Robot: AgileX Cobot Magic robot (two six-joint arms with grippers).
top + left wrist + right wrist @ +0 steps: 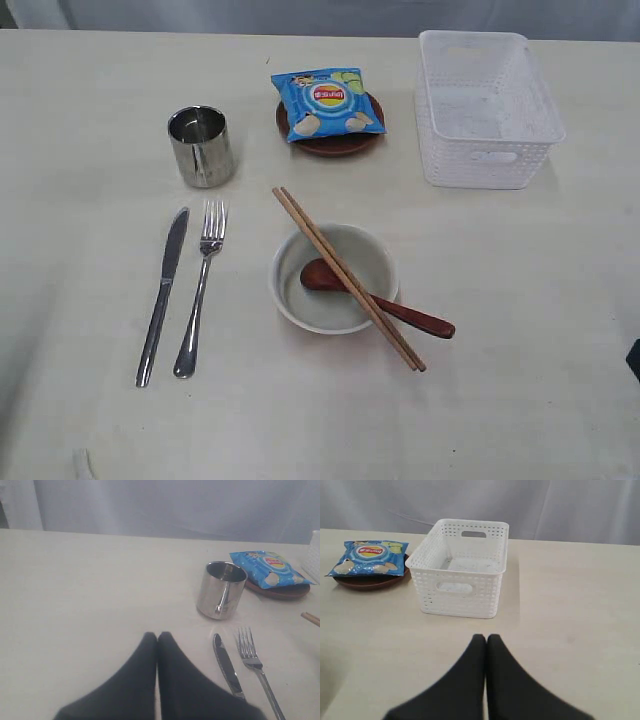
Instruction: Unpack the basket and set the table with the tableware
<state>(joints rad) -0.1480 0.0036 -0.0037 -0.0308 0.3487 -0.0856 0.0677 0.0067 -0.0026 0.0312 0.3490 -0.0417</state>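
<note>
Exterior view: chopsticks balance across the bowl at centre (spoon inside), so a nudge could roll them off. Both grippers are closed, empty.

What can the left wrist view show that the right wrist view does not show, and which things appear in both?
Only the left wrist view shows the steel cup, the knife, the fork, a chopstick tip and the shut left gripper. Only the right wrist view shows the whole empty basket and the shut right gripper. Both show the chip bag lying on the brown plate, and the table.
</note>
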